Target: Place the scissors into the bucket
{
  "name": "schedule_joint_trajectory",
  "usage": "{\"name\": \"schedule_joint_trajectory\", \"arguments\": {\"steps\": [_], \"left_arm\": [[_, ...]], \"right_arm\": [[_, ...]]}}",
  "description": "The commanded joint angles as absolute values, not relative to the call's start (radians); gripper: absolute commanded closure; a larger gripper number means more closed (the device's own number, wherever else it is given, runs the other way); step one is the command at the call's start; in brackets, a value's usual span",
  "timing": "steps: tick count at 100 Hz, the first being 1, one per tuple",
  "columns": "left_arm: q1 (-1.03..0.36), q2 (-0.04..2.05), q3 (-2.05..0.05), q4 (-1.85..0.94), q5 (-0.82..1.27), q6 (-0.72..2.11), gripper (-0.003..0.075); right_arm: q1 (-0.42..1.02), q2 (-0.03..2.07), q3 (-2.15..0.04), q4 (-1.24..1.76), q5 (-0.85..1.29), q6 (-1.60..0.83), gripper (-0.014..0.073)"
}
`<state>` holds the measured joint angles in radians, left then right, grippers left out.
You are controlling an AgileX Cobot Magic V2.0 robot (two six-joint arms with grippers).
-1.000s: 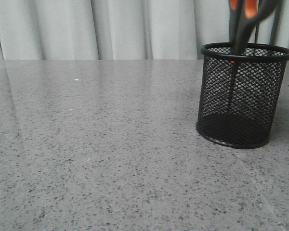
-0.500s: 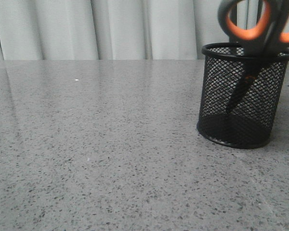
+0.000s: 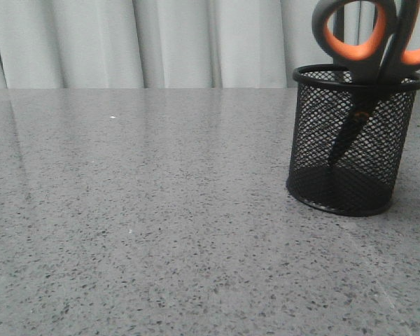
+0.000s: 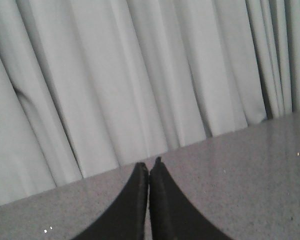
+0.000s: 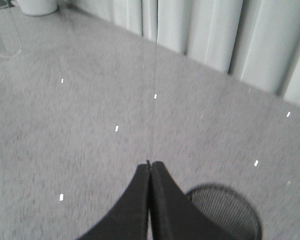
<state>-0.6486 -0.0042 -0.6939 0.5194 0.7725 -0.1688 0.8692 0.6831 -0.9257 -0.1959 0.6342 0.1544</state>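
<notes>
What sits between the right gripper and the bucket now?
Nothing. In the right wrist view the right gripper, shut and empty, hangs beside the bucket with only bare tabletop between them.

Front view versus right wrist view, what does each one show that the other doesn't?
Only the front view shows the scissors: blades down inside the bucket, orange-lined handles standing above its rim, leaning against it. Only the right wrist view shows the right gripper, its jaws pressed together and empty, and a pale round object at the far edge; there the cup shows only as a partly hidden mesh ring with no scissors visible. Both share the mesh bucket, the grey speckled table and the pale curtain.
</notes>
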Motion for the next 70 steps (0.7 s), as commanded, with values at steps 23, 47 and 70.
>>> {"name": "schedule_joint_trajectory", "arguments": {"steps": [23,47,70], "left_arm": [[-0.655,-0.005,-0.583,0.465,0.568,-0.188,0.0741],[-0.655,-0.005,-0.518,0.401,0.561,-0.188,0.0741],[-0.655,-0.005,-0.503,0.298,0.559,-0.188,0.0741]], "right_arm": [[0.87,0.41,-0.56,-0.316,0.374,0.217,0.0637],[0.87,0.396,-0.554,-0.59,0.383,0.237,0.0637],[0.87,0.396,-0.554,-0.771,0.367,0.37,0.0637]]}}
